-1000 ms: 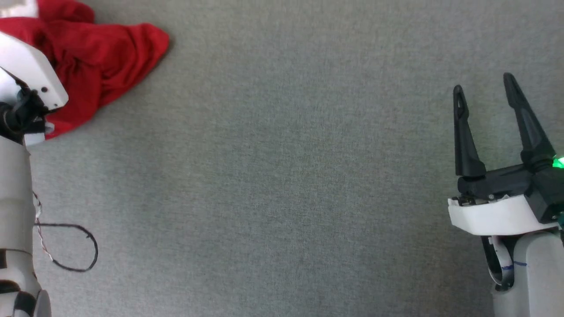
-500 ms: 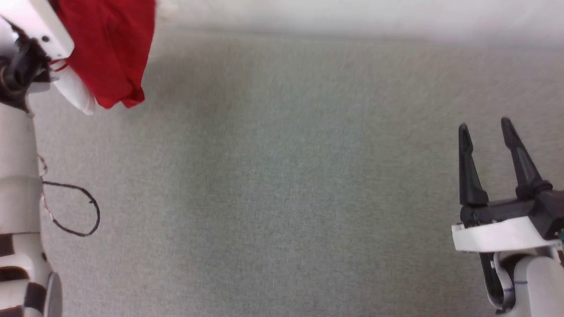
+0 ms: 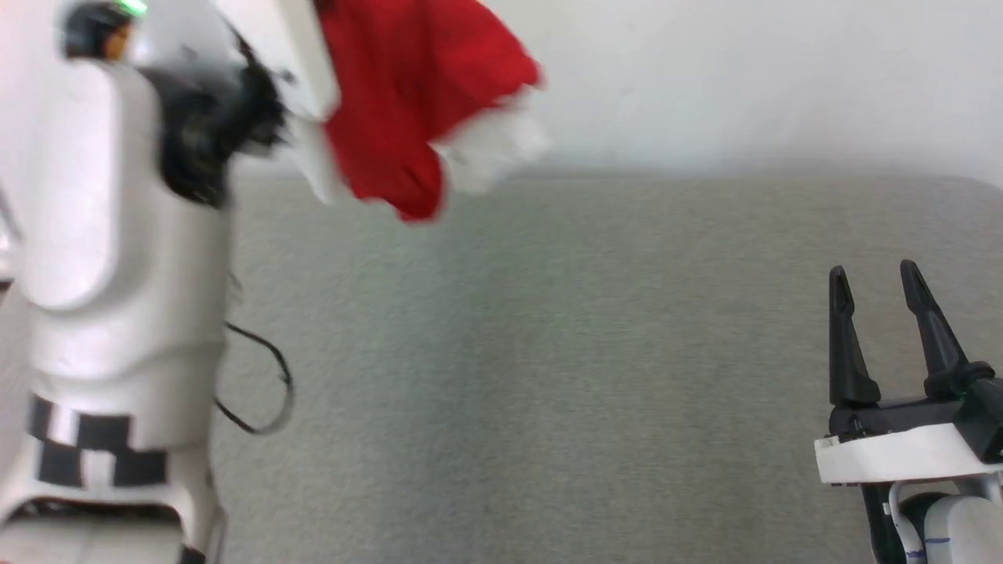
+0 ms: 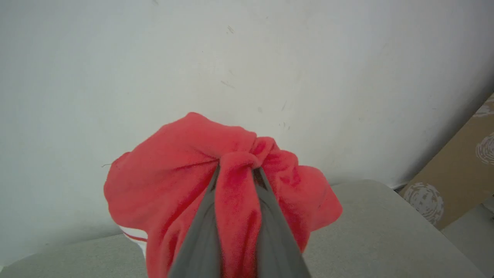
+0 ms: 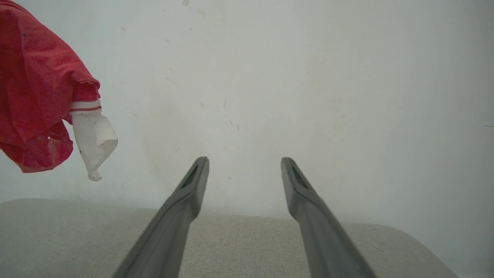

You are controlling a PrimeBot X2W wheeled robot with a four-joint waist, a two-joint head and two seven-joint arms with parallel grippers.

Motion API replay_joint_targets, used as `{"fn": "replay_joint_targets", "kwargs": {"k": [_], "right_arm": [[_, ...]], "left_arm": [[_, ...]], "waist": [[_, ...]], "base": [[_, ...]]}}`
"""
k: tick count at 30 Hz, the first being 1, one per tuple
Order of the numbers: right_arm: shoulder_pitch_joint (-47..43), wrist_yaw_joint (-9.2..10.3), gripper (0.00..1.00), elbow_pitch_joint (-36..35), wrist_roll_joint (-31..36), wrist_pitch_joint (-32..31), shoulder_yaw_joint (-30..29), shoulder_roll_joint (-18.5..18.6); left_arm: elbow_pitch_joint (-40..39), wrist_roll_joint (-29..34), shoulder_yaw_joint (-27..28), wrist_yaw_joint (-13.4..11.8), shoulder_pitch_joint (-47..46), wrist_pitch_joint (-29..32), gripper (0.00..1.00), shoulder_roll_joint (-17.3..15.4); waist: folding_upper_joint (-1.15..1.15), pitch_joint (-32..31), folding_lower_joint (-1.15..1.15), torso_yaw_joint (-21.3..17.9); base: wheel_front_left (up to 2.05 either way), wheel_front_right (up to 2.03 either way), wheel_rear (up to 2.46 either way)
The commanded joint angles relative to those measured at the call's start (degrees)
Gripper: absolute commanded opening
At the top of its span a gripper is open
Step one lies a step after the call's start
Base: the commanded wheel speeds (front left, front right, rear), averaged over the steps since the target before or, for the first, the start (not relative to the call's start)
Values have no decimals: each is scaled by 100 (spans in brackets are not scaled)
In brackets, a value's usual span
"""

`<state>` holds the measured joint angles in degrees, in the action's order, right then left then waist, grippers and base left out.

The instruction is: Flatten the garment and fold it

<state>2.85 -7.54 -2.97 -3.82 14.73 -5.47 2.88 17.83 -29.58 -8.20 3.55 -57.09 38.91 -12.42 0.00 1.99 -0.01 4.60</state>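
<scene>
My left gripper [image 4: 237,170] is squeezed on a bunch of the red jersey shirt [image 4: 154,173], which hangs crumpled from it above the grey table [image 3: 548,352]. My right gripper [image 3: 874,274], far to its side, is wide and empty. I think this is the lifting step. Next, my left gripper should open and let the shirt fall onto the table.

The garment [image 3: 407,102] is thin, soft red cloth, matt and creased, with a white cloth sleeve [image 5: 92,139] edged in striped trim. The tabletop [image 3: 548,376] wears a grey woven covering, matt and finely grained. The right end effector [image 3: 874,270] has fingers that look like dark matt plastic. The left arm's shell [image 3: 117,196] is smooth, glossy white plastic. The wall [image 3: 744,78] is matt white paint, lightly scuffed.
</scene>
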Motion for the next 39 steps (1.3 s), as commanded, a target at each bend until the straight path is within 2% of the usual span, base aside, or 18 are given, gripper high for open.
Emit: {"fn": "replay_joint_targets", "kwargs": {"k": [1,7,12,16,18,23,24,25,30,35,39], "right_arm": [[-89,5,100,-24,-32,26,-12,-1],[-161,5,100,-87,-23,26,-93,-1],[-216,5,100,-94,-33,27,-131,-1],[-176,5,100,-50,-39,27,-35,-1],[-146,5,100,-45,-42,27,-4,-1],[-107,5,100,-5,-56,27,51,-1],[-102,5,100,-2,-56,27,49,-1],[-96,5,100,-4,-56,27,37,-1],[-105,5,100,24,-25,27,-49,-1],[-157,5,100,34,-23,27,-101,-1],[-264,5,100,50,-30,27,-126,-1]], "left_arm": [[-133,-46,-107,52,229,67,0,83],[-677,-254,-444,61,1048,215,0,465],[-895,-433,-807,-2,2063,-137,0,795],[-577,-237,-1309,-11,2924,-554,0,865],[-276,51,-1608,2,3242,-799,0,850],[586,294,-2067,-72,3776,-1159,0,893],[706,296,-2094,-110,3802,-1246,24,903],[791,285,-2103,-149,3801,-1359,100,913],[744,-54,-1961,-276,3608,-1995,100,946],[3,-256,-1654,-369,3520,-2735,100,930],[-826,-126,-1333,-409,3794,-3434,100,584]], "waist": [[0,-330,1,-455],[0,-290,1,-792],[0,-250,1,-930],[0,-191,1,-1029],[0,-168,1,-1055],[0,-86,1,-1051],[0,-64,1,-1033],[0,-45,1,-1009],[0,-83,1,-831],[0,-222,1,-665],[0,-341,1,-557]], "base": [[0,0,0],[0,0,0],[0,0,0],[0,0,0],[0,0,0],[0,0,0],[0,0,0],[0,0,0],[0,0,0],[0,0,0],[0,0,0]]}}
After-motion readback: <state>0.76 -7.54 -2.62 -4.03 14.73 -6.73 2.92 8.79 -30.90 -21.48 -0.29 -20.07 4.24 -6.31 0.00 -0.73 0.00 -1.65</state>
